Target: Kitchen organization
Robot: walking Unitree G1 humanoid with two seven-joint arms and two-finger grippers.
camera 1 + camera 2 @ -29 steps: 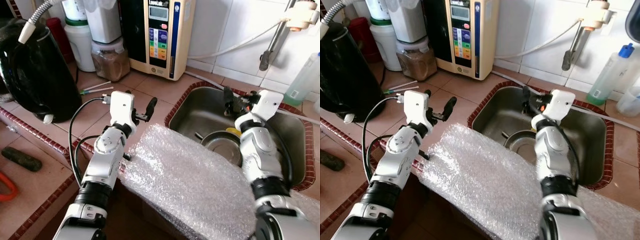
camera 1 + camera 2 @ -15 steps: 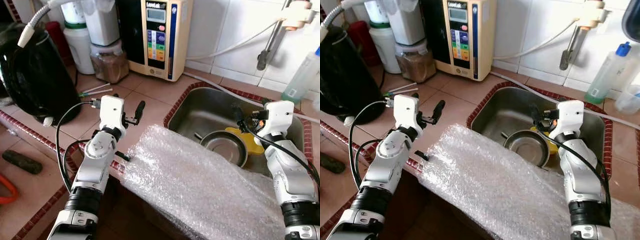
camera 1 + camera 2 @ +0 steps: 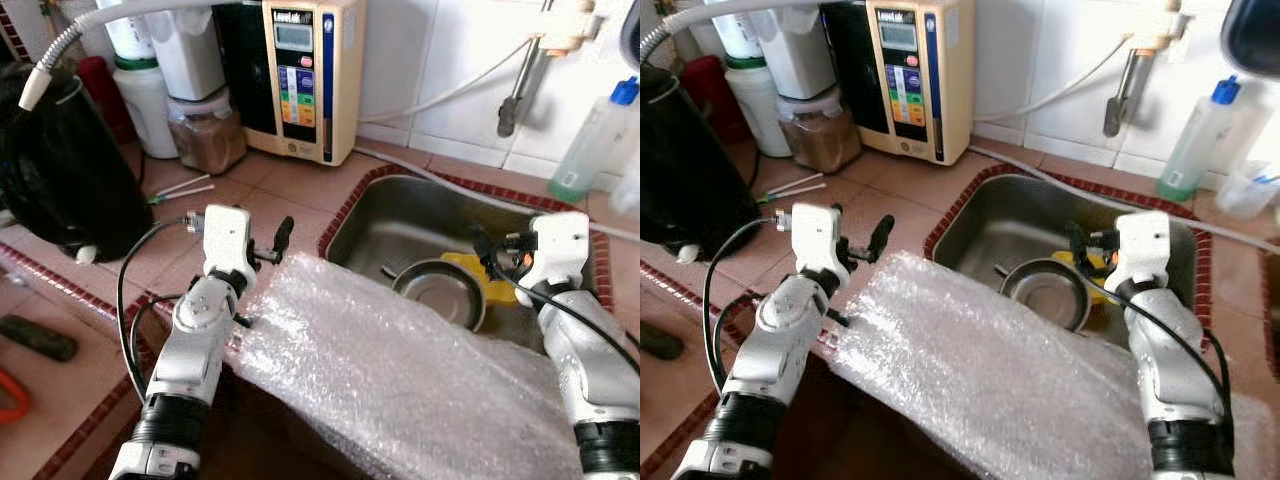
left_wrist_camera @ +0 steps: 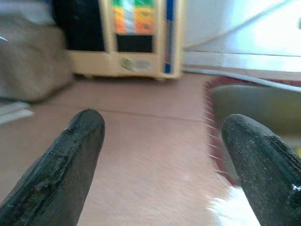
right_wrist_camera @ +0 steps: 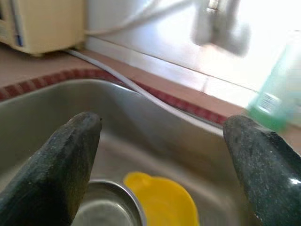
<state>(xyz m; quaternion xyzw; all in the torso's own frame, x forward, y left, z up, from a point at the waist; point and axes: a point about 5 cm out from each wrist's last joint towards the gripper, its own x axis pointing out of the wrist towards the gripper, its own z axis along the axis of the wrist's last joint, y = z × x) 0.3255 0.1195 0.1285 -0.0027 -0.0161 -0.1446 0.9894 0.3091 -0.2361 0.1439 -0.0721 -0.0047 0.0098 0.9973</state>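
With both tools empty and spread wide, the right tool [image 5: 160, 155] above the sink [image 3: 400, 215] should descend squarely over the steel bowl [image 3: 437, 290] beside the yellow cup [image 5: 162, 200], while the left tool [image 4: 162, 155] hovers over the tabletop [image 3: 290, 180].

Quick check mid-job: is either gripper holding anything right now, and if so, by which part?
Nothing is held. The left gripper is open above the counter, the right gripper open over the sink.

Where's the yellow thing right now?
The yellow item lies in the sink, right of the steel bowl, just below the right gripper.
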